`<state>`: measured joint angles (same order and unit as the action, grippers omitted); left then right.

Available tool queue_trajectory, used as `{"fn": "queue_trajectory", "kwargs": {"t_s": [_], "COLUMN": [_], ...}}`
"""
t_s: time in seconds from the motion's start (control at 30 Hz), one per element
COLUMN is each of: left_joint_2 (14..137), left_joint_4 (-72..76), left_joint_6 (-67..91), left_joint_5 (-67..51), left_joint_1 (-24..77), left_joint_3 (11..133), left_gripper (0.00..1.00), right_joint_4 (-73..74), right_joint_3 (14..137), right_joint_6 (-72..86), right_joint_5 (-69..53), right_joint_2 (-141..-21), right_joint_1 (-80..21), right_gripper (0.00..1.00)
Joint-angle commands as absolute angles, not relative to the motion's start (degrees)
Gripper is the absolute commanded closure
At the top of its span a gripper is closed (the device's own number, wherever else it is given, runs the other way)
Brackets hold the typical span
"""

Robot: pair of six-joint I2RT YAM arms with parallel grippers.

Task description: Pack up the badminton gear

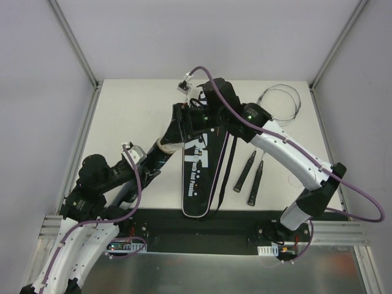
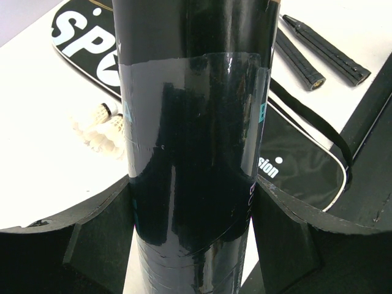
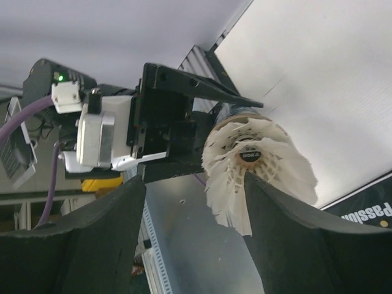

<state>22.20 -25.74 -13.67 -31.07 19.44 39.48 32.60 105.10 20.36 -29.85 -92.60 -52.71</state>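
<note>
At the black tube's (image 2: 196, 153) mouth sits a frayed white shuttlecock (image 3: 257, 165).

- My overhead camera sits high above and behind my arm bases, looking down on the whole table (image 1: 122, 110).
- My left wrist camera presses close against the tube (image 2: 196, 153). The bag (image 2: 300, 165) and racket handles (image 2: 300, 61) beyond it also show from overhead.
- My right wrist camera tilts upward, close to a shuttlecock (image 3: 257, 165), facing my left arm (image 3: 104, 135).

left claw (image 2: 193, 226): closed in a grip | right claw (image 3: 195, 184): jaws apart
</note>
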Motion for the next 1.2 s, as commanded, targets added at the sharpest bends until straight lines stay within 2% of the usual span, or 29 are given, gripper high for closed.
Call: {"fn": "queue_trajectory", "kwargs": {"t_s": [0.0, 0.1, 0.43, 0.63, 0.73, 0.9, 1.17], "left_joint_2": [21.45, 21.09, 20.04, 18.37, 17.84, 17.31, 17.93], "left_joint_4": [-24.52, -24.35, -24.35, -24.43, -24.43, -24.96, -26.63], "left_joint_6": [-9.84, -9.49, -9.93, -10.55, -10.46, -8.62, -7.74], "left_joint_5": [-32.96, -33.31, -34.1, -33.05, -31.91, -23.5, -14.68], "left_joint_1": [19.34, 19.34, 19.34, 19.34, 19.34, 19.34, 19.34], "left_joint_3": [39.46, 39.38, 39.55, 39.29, 38.76, 38.14, 40.34], "left_gripper": [1.0, 1.0, 1.0, 1.0, 1.0, 1.0, 1.0], "right_joint_4": [30.76, 31.12, 22.32, 22.76, 22.76, 22.85, 24.34], "right_joint_3": [107.13, 107.67, 109.42, 107.93, 108.63, 108.82, 99.15], "right_joint_6": [21.0, 21.88, 29.1, 27.78, 26.54, 25.14, 21.28], "right_joint_5": [-37.26, -37.27, -41.3, -42.79, -42.89, -40.7, -21.38], "right_joint_2": [-92.8, -94.65, -101.77, -99.85, -97.65, -92.39, -87.54], "right_joint_1": [-53.0, -54.31, -58.18, -55.38, -53.27, -49.05, -41.05], "right_gripper": [0.36, 0.42, 0.45, 0.36, 0.28, 0.21, 0.17]}}
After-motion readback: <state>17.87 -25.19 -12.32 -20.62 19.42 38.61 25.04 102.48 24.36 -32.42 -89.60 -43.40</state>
